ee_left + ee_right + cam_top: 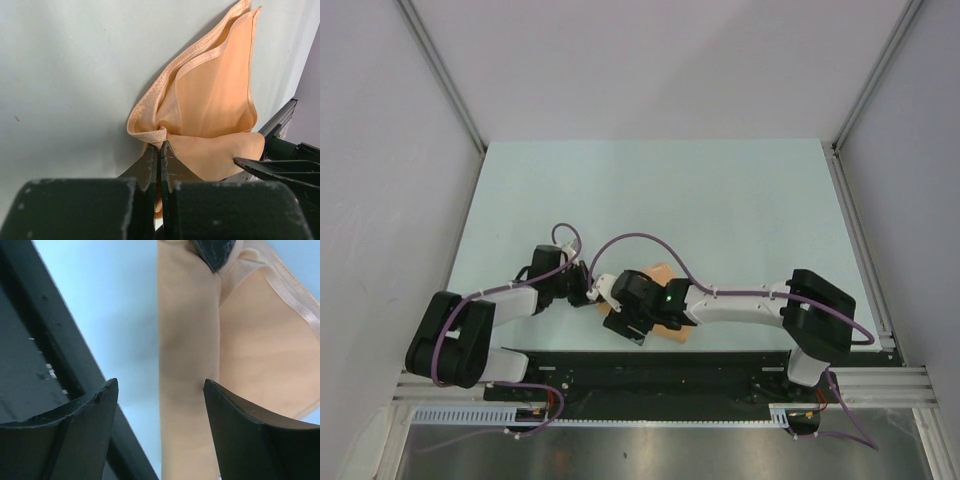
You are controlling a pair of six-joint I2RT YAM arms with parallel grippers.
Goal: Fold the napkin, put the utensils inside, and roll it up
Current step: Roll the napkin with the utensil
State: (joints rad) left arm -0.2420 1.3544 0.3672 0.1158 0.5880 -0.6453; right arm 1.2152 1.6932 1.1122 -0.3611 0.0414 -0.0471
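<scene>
1. The left arm is folded at the elbow, its forearm pointing toward the centre.
2. The left hand has its fingers pressed together, pinching a fold of the peach-orange cloth napkin.
3. The right arm stretches leftward, low.
4. The right hand has its fingers spread wide and grips nothing, close beside the left hand.

No readable text, labels, brands or numbers appear in any view.

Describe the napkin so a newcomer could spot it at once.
Go to the near edge of the pale table, about midway along. There is the napkin, pinched by the left gripper. Unlike the black-and-white arms around it, it is soft, peach-orange, hemmed cloth.
</scene>
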